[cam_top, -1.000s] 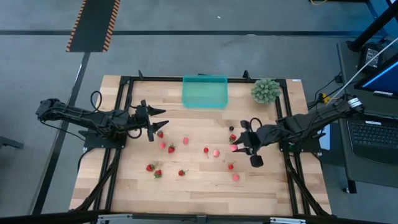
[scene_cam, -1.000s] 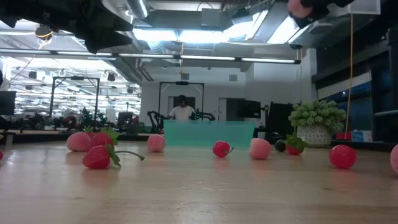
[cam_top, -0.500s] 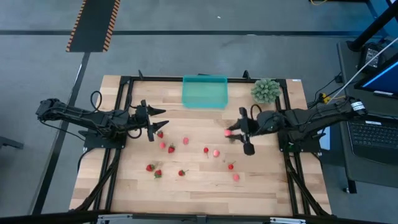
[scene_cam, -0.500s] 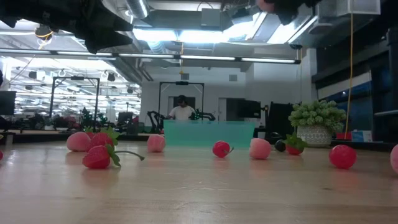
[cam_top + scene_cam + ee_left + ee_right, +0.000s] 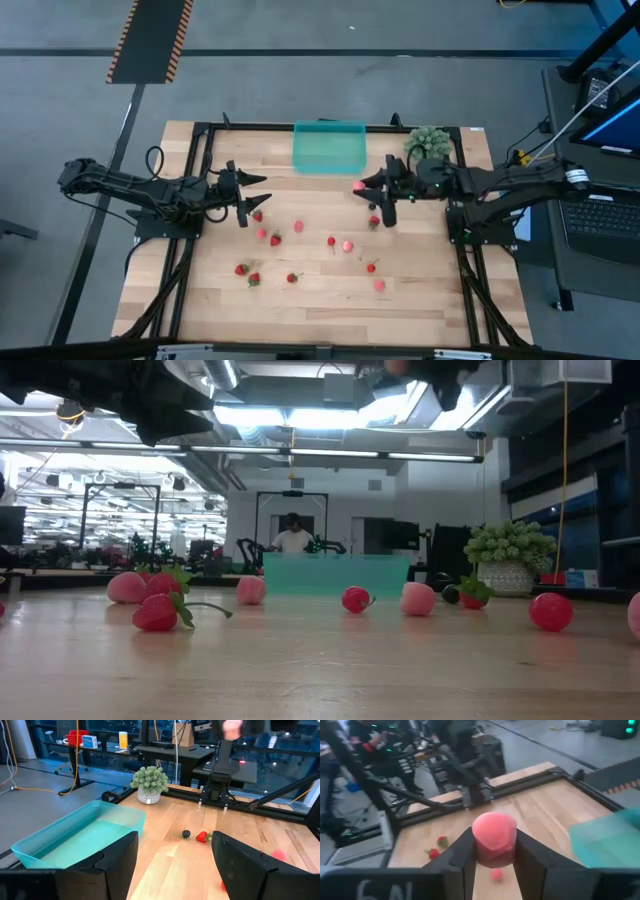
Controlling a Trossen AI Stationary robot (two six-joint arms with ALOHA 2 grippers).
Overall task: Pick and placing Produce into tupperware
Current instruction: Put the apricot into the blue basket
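A: What did the right gripper have hold of?

B: A pink berry, pinched between its two fingers. Its own wrist view showed that plainly; from above the berry was only a pink dot at the fingertips, just beside the container's near right corner and raised off the table.

A: And the left gripper?

B: It hung spread wide with nothing in it, over the left part of the table, next to a red berry.

A: Any writing to read?

B: White marks on the right gripper's body in its wrist view, cut off by the frame; I could not make them out.

A: How many berries were left on the table?

B: From above I counted about eleven red or pink pieces scattered across the middle. The left wrist view added what the overhead one barely showed: a small dark berry beside a red one with a green top, and the teal container holding nothing I could see.

A: Anything else?

B: A spiky green plant ball sat at the far right corner. The low view showed it in a pale pot, and a person far back in the room.
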